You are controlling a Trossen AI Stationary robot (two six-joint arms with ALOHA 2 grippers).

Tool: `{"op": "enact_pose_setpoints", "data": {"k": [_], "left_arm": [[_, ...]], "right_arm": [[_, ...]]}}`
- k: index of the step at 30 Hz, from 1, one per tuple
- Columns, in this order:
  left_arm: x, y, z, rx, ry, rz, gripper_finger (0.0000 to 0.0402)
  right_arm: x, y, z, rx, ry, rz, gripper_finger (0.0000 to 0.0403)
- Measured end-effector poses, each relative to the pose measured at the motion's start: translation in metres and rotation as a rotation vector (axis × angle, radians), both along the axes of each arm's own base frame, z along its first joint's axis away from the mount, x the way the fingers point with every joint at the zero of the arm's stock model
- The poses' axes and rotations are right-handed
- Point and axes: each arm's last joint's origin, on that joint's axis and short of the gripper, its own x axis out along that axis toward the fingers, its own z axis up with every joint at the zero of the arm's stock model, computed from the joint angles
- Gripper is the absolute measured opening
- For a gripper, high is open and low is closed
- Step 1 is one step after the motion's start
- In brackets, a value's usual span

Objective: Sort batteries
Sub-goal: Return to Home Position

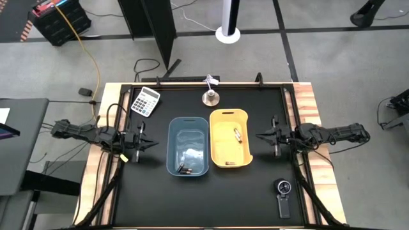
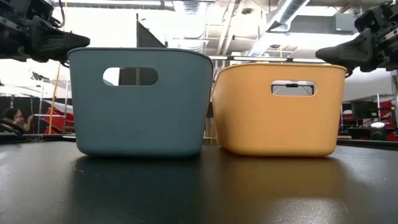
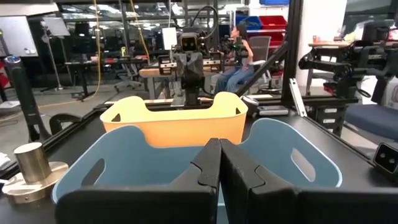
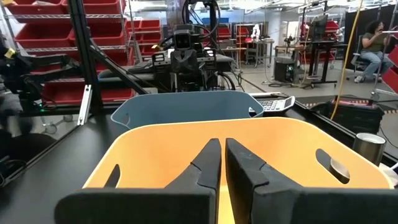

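Note:
A blue bin and a yellow bin stand side by side in the middle of the black table. In the blue bin, dark batteries lie at its near end and pale ones near its middle. In the yellow bin one battery lies on the floor towards the right wall, and another at the near end. My left gripper hovers left of the blue bin, shut and empty, its fingers pointing at the bin. My right gripper hovers right of the yellow bin, shut and empty.
A calculator lies at the far left of the table, and a metal bell-shaped weight stands behind the bins. A black round-dialled gadget with a handle lies near the right front. People sit in the room beyond.

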Motion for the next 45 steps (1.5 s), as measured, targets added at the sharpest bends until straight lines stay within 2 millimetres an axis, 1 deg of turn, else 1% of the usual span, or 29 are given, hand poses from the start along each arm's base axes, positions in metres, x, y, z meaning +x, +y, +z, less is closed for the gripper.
{"op": "enact_pose_setpoints", "data": {"k": [2,5,8,17,45], "left_arm": [[-0.0002,-0.0014,0.0003,0.012,0.003,-0.052,0.0002],[-0.0027,-0.0060,0.0026,0.087,0.026,-0.224,0.0003],[-0.0031,-0.0081,0.0022,0.095,0.029,-0.293,0.0003],[-0.0025,-0.0057,0.0016,0.038,0.048,-0.209,0.0004],[-0.0025,-0.0052,0.0017,0.039,0.051,-0.191,0.0004]], "right_arm": [[0.0000,0.0000,0.0000,0.000,0.000,0.000,0.0042],[0.0000,0.0000,-0.0002,0.000,0.001,-0.001,0.0042],[0.0000,0.0000,-0.0002,0.000,0.001,-0.001,0.0042],[0.0000,-0.0001,-0.0002,0.000,0.001,-0.003,0.0042],[0.0001,-0.0001,-0.0004,0.000,0.001,-0.003,0.0042]]}}
